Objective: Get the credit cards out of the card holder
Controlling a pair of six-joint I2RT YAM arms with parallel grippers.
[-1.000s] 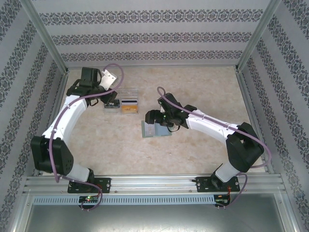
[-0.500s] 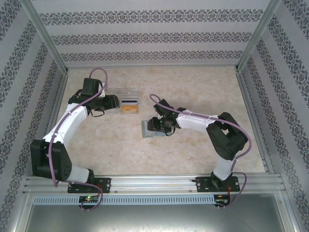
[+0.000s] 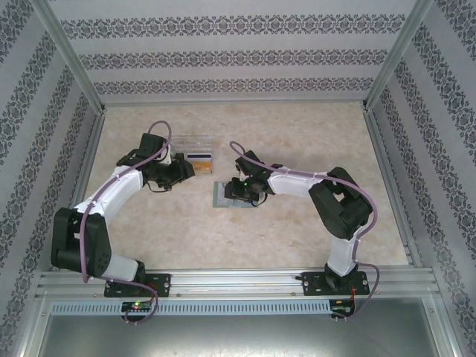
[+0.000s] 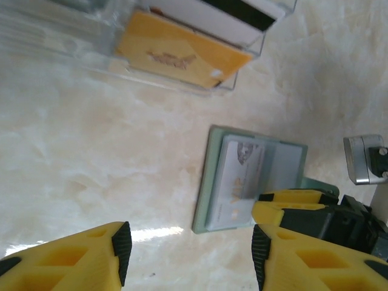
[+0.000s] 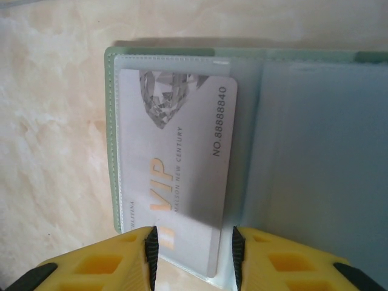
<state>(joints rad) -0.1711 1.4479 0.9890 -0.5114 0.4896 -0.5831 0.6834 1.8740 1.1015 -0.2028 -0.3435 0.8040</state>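
Right gripper: lowered, jaws narrowed astride VIP card; grip unconfirmed.
Left gripper: stood open, empty.
Card holder: held one card.

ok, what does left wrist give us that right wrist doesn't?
Left wrist: the clear tray holding an orange-yellow card and a whitish striped card, plus the left gripper, open. Right wrist: readable print on the VIP card. Both: the open card holder with that card in its pocket, right gripper straddling its end.
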